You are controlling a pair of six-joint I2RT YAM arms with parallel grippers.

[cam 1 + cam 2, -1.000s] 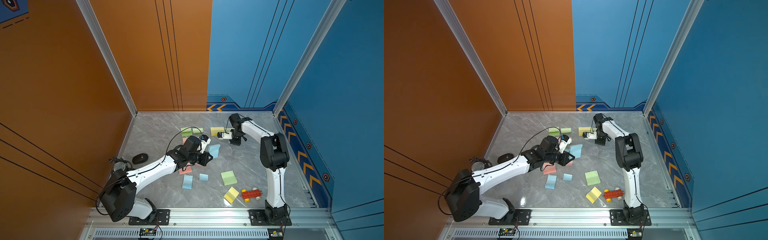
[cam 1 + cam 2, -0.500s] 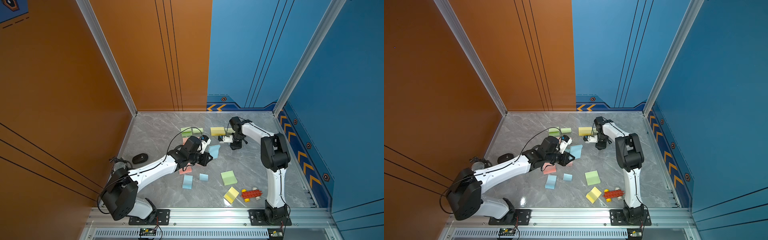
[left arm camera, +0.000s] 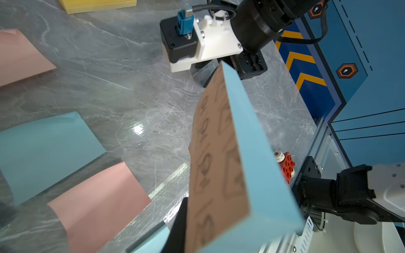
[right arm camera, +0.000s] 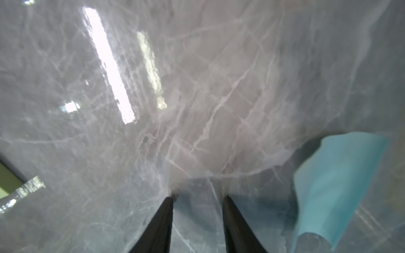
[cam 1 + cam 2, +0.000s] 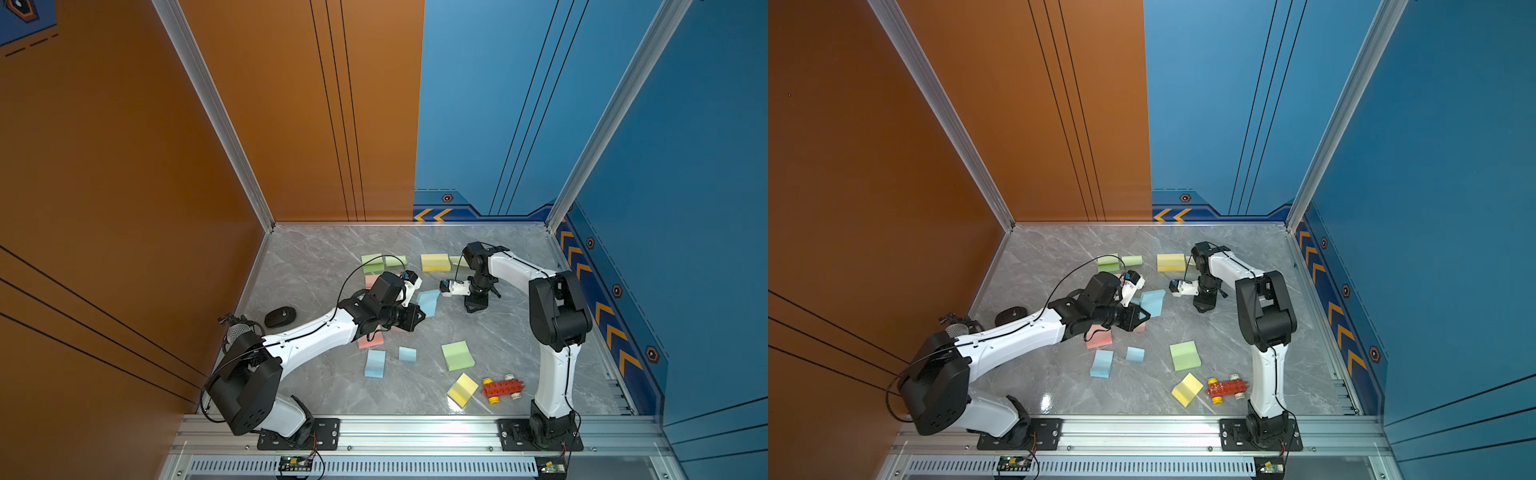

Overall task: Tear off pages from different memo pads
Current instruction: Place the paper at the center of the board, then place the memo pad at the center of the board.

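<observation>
My left gripper (image 5: 415, 319) (image 3: 208, 232) is shut on a blue memo pad (image 3: 247, 153) with a brown card back, held on edge above the table. The pad (image 5: 428, 300) points toward my right gripper (image 5: 474, 306). The right gripper (image 4: 198, 197) is open, tips close to the marble, nothing between its fingers. A curled blue page (image 4: 339, 186) lies beside it, apart from the fingers. Loose pages lie under the left arm: pink (image 3: 22, 59), blue (image 3: 43, 149), pink (image 3: 98, 201). More memo pads are spread around: yellow (image 5: 435, 262), green (image 5: 372, 263), green (image 5: 457, 355), yellow (image 5: 462, 390).
A red toy brick car (image 5: 502, 388) sits at the front right by the right arm's base. A black oval object (image 5: 280, 316) and a microphone (image 5: 239, 332) lie at the left wall. Blue sheets (image 5: 375, 363) and a pink one (image 5: 370, 340) lie in the front middle.
My right gripper has opened and moved from beside the yellow pad toward the front, down near the table. The left arm holds the blue pad almost unmoved.
</observation>
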